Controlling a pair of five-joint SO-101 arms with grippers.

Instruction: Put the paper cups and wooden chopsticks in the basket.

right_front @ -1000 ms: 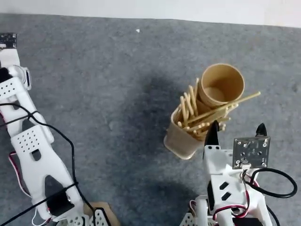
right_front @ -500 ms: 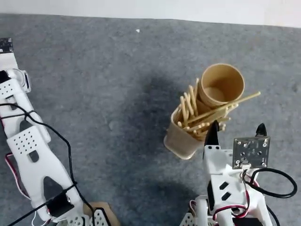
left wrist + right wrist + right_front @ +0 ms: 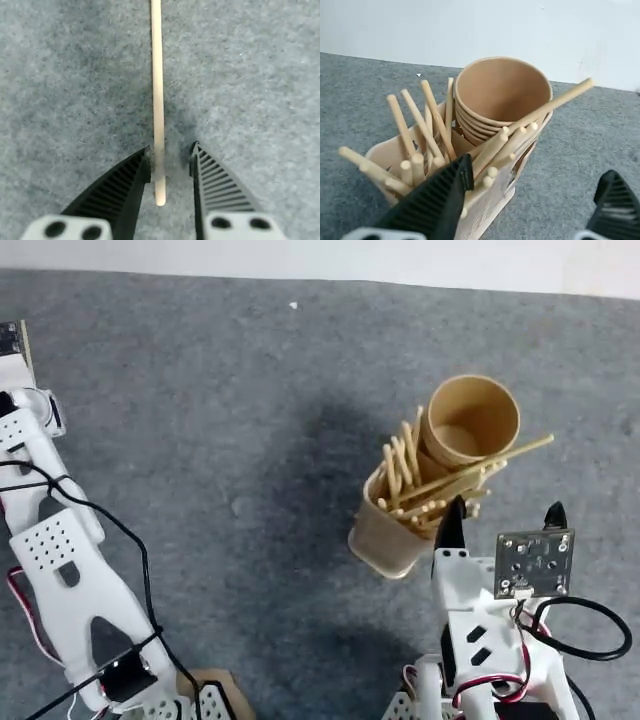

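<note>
A tan basket (image 3: 383,536) (image 3: 384,150) stands right of centre on the grey carpet, holding several wooden chopsticks (image 3: 404,466) (image 3: 436,121) and a stack of paper cups (image 3: 470,420) (image 3: 502,92). My right gripper (image 3: 501,520) (image 3: 540,187) hangs open just in front of the basket, with nothing between its fingers. At the far left edge of the high view is the left arm (image 3: 40,540). In the left wrist view, my left gripper (image 3: 170,150) is open around the near end of a single wooden chopstick (image 3: 157,95) lying on the carpet.
Grey carpet (image 3: 220,420) covers the whole floor, with a white wall strip (image 3: 330,258) at the far edge. Black cables (image 3: 120,530) trail over the left arm. A small white speck (image 3: 292,306) lies far back.
The left arm has shifted slightly toward the left edge and back. The right arm and basket have not moved.
</note>
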